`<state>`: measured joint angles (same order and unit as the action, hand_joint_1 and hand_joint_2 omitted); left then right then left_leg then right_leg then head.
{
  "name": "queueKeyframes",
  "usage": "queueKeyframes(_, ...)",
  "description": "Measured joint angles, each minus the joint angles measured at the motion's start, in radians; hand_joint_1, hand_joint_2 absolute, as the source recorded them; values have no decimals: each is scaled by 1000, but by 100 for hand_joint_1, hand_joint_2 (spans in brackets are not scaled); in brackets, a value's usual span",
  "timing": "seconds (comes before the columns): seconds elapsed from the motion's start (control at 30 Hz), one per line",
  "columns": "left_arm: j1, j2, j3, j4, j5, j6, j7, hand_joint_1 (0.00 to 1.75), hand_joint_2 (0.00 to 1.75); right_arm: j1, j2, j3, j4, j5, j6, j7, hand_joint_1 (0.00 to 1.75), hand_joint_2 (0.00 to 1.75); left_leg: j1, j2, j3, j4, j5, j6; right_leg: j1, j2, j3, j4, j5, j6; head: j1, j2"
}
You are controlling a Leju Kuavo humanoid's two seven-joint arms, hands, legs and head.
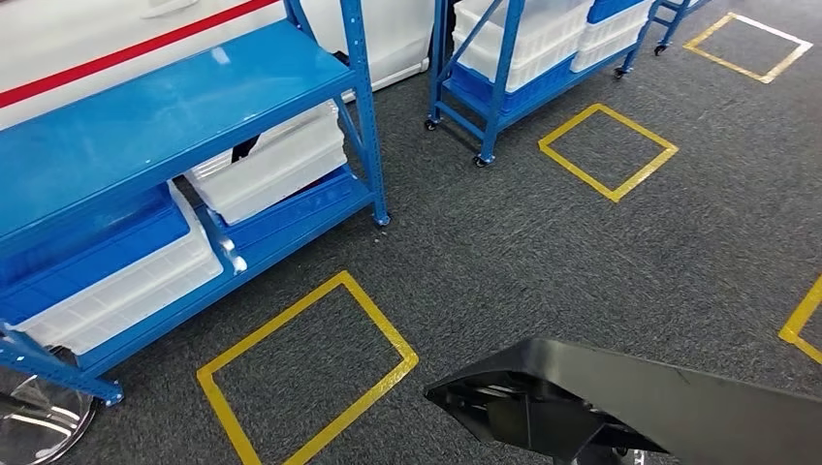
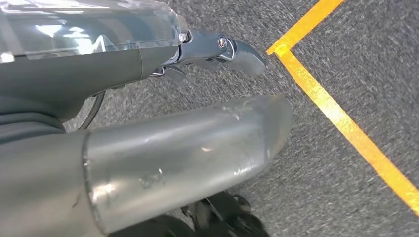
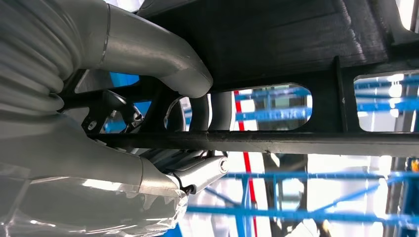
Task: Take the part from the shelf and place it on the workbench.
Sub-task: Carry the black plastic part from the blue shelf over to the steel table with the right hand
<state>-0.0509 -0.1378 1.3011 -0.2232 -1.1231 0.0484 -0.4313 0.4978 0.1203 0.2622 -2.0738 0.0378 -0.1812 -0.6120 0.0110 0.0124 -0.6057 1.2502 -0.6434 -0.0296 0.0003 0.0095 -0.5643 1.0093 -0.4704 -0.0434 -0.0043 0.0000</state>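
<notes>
1. The black part point(image 1: 630, 407) sits low in the head view, off the shelf point(image 1: 174, 116) and above the carpet; no bench is in sight.
2. Right hand point(image 3: 148, 123): fingers point(image 3: 197, 173) wrap a bar of the part's frame, thumb over the top.
3. Left hand point(image 2: 217, 49) hangs over the carpet near yellow tape point(image 2: 346, 123); its fingers look curled and hold nothing visible.
4. Risk, in my judgement: a long part carried by one hand may pivot or slip while walking, or clip the shelf posts on turning.
</notes>
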Motion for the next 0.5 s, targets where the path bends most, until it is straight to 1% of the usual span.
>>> queueKeyframes(0.03, 2, 1, 1, 0, 0, 0, 0, 0, 0, 1, 0, 0, 0, 0, 0, 0, 175, 175, 0, -3, -16, 31, -1, 1, 1, 15, 0, 2, 0, 0, 0, 0)
queueKeyframes(0.07, 2, 1, 1, 0, 0, 0, 0, 0, 0, 2, 1, -1, 0, 0, 0, 0, 175, 175, 0, -5, -16, 24, 18, 2, 1, 30, 0, 4, 0, 0, 0, 0)
queueKeyframes(0.1, 2, 1, 2, 0, 0, 0, 0, 0, 0, 3, 1, -1, 0, 0, 0, 0, 175, 175, 0, -10, 2, -21, 54, 5, 2, 45, 0, 7, 0, 0, 0, 0)
queueKeyframes(0.13, 2, 2, 2, 0, 0, 0, 0, 0, 0, 3, 2, -1, 0, 0, 0, 0, 175, 175, 0, -26, 29, -89, 94, 8, 1, 58, 0, 10, -1, 2, 0, 0)
queueKeyframes(0.17, 2, 2, 2, 0, 0, 0, 0, 0, 0, 2, 2, -1, 0, 0, 0, 0, 175, 175, 1, -53, 54, -152, 122, 12, 2, 71, -2, 14, -2, 4, 1, 0)
queueKeyframes(0.2, 2, 2, 2, 0, 0, 0, 0, 0, 0, 2, 3, -2, 0, 0, 0, 0, 175, 175, 2, -78, 74, -201, 139, 16, 1, 84, -7, 18, -2, 9, 1, 0)
queueKeyframes(0.23, 2, 3, 3, 0, 0, 0, 1, 0, 0, 2, 4, -2, 0, 0, 0, 0, 175, 175, 1, -96, 83, -227, 143, 20, -1, 96, -12, 21, -1, 14, 1, 0)
queueKeyframes(0.27, 2, 3, 3, 0, 1, 0, 1, 0, 0, 4, 5, -2, 0, 0, 0, 0, 175, 175, 0, -101, 85, -234, 140, 23, -3, 109, -18, 21, 2, 22, 1, 0)
queueKeyframes(0.3, 1, 3, 3, -1, 1, 0, 2, 0, 0, 6, 6, -4, 0, 0, 1, 1, 175, 175, -1, -90, 86, -239, 142, 29, -5, 122, -23, 20, 6, 30, 1, 0)
queueKeyframes(0.33, 0, 2, 4, -1, 1, 0, 2, 0, 0, 10, 8, -7, 0, 0, 2, 1, 175, 175, 0, -76, 88, -244, 145, 35, -6, 123, -26, 22, 6, 36, 1, 0)
queueKeyframes(0.37, -1, 2, 4, -2, 2, 0, 3, 0, 0, 13, 9, -12, -1, 0, 4, 1, 175, 175, 2, -63, 90, -249, 150, 42, -4, 106, -34, 35, -3, 42, 4, 0)
queueKeyframes(0.4, -1, 1, 4, -2, 2, 0, 3, 0, 0, 15, 10, -17, -1, -1, 7, 1, 175, 175, 4, -48, 92, -255, 153, 49, -3, 80, -49, 66, -23, 46, 9, 0)
queueKeyframes(0.43, -1, 1, 5, -3, 2, 0, 3, 0, 0, 16, 11, -22, -1, -2, 10, 0, 175, 175, 4, -33, 93, -258, 155, 54, -3, 47, -73, 117, -53, 50, 13, 0)
queueKeyframes(0.47, 1, 1, 5, -4, 2, -1, 3, 0, 0, 17, 12, -27, -1, -3, 13, 0, 175, 175, 2, -18, 92, -259, 155, 57, -5, 21, -105, 181, -86, 55, 17, 0)
queueKeyframes(0.5, 3, 1, 7, -4, 2, -1, 3, 0, 0, 19, 13, -32, -1, -4, 17, -1, 175, 175, 1, -2, 92, -259, 154, 58, -8, 8, -135, 241, -111, 59, 18, 0)
